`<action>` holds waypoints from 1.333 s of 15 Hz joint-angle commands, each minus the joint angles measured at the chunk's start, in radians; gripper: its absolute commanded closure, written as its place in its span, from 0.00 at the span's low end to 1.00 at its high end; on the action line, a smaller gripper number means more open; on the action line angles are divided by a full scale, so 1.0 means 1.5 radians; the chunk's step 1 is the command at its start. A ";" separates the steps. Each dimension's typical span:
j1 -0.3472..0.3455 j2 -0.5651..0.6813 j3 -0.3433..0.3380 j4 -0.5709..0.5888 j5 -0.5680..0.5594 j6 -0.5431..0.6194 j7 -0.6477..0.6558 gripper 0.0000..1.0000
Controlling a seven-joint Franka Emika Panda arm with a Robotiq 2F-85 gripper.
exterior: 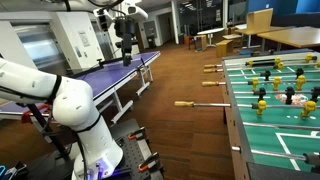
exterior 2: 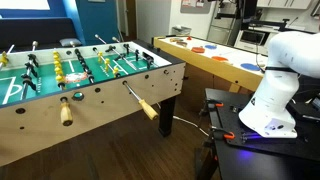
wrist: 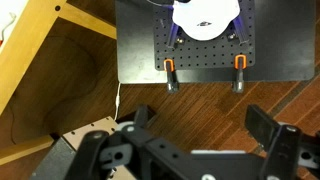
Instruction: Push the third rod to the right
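Note:
The foosball table stands apart from the arm and shows in both exterior views. Several rods with wooden handles stick out of its near side. One handle is pulled far out; it also shows in an exterior view. Two more handles sit closer to the table wall. Another handle is short against the wall. My gripper is raised high, far from the rods. In the wrist view the gripper is open and empty, facing the wooden floor.
The robot's base stands on a black plate above the wooden floor. A long game table with a white top stands behind the arm; its top with coloured discs shows in an exterior view. Cables lie by the base.

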State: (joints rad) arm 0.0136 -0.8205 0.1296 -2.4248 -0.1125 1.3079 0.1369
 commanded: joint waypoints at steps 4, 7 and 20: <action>0.008 0.001 -0.005 0.001 -0.002 -0.001 0.005 0.00; 0.001 0.007 -0.008 -0.016 0.018 0.046 0.031 0.00; -0.078 0.123 0.022 -0.261 0.051 0.677 0.259 0.00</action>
State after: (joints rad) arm -0.0588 -0.6992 0.1243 -2.7612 -0.0217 2.1561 0.4601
